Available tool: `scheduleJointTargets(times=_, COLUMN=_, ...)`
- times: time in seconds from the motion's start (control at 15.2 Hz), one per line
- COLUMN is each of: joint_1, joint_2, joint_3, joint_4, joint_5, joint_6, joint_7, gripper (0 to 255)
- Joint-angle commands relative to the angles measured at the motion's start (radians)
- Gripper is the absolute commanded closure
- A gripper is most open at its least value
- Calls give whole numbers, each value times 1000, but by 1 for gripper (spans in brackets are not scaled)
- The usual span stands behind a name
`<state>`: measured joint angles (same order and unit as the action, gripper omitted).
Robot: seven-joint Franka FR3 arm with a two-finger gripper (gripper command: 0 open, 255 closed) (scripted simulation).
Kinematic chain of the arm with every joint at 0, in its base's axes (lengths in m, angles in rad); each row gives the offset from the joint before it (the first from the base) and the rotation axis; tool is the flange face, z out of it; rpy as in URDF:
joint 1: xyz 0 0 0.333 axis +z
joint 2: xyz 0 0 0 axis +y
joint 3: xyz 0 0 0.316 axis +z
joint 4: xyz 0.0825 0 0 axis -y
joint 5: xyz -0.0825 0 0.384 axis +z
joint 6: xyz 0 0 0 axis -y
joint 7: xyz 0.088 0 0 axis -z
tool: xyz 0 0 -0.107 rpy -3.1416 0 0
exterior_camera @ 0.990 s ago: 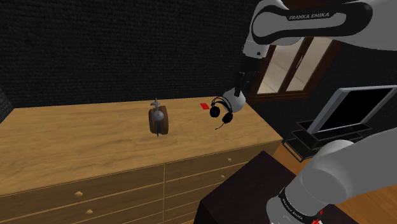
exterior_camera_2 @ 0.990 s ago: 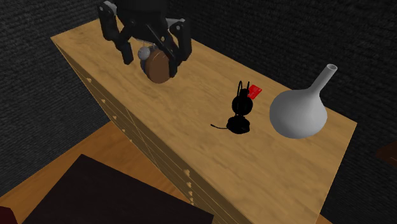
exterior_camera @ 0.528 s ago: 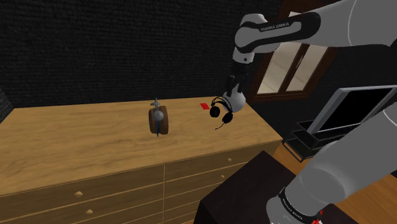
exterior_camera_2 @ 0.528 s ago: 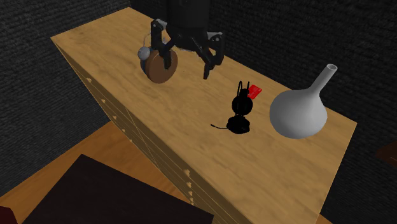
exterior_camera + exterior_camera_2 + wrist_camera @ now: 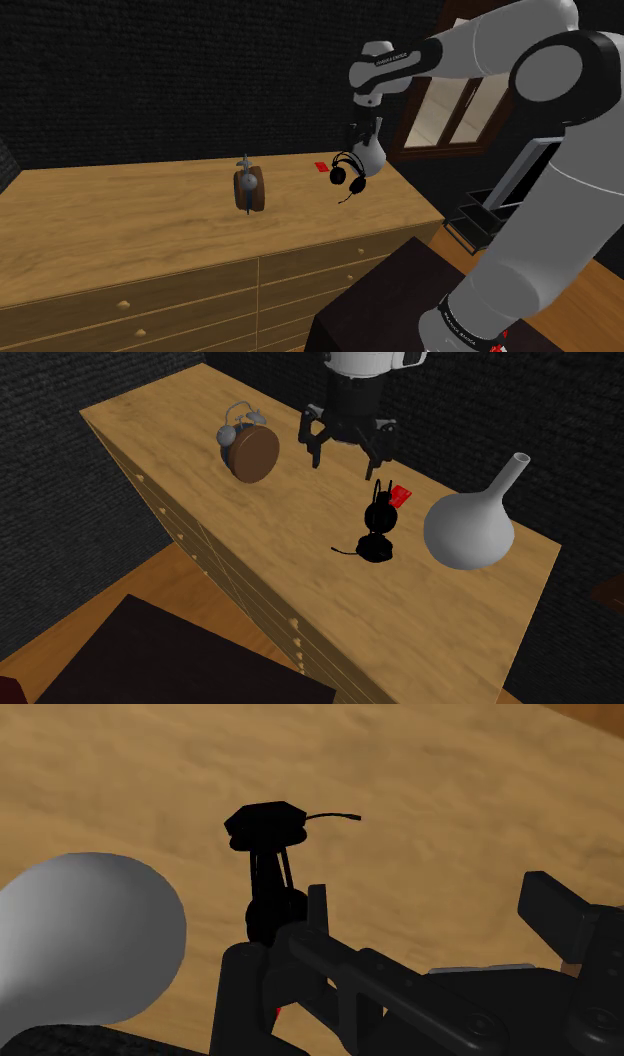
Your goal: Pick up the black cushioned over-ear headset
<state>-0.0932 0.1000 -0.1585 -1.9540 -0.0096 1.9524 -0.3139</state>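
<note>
The robot's arm (image 5: 500, 45) is built of thick, rounded, glossy white links, shaded grey underneath and joined by dark, near-black joints (image 5: 590, 60). Small pale "FRANKA EMIKA" lettering (image 5: 388, 60) runs along a darker band on the slim forward link. The same words show on the dark collar (image 5: 458, 325) at the base, next to a small red mark (image 5: 498, 345). A rounded white wrist housing (image 5: 365, 362) carries the all-black gripper (image 5: 341, 454), an angular block with two slender black fingers (image 5: 309, 447).
</note>
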Motion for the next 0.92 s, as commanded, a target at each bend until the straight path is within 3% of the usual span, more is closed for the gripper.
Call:
scheduleJointTargets(times=0.0, joint_1=-9, joint_2=74, joint_3=-6, joint_4=63, joint_5=2, joint_6=11, joint_7=-14, gripper=0)
scheduleJointTargets(times=0.59, joint_1=-62, joint_2=418, joint_3=-19, joint_4=416, joint_5=19, joint_6=-4, joint_7=-66, gripper=0)
scheduleJointTargets(times=0.86, joint_1=-63, joint_2=438, joint_3=-16, joint_4=393, joint_5=21, joint_6=40, joint_7=-65, gripper=0)
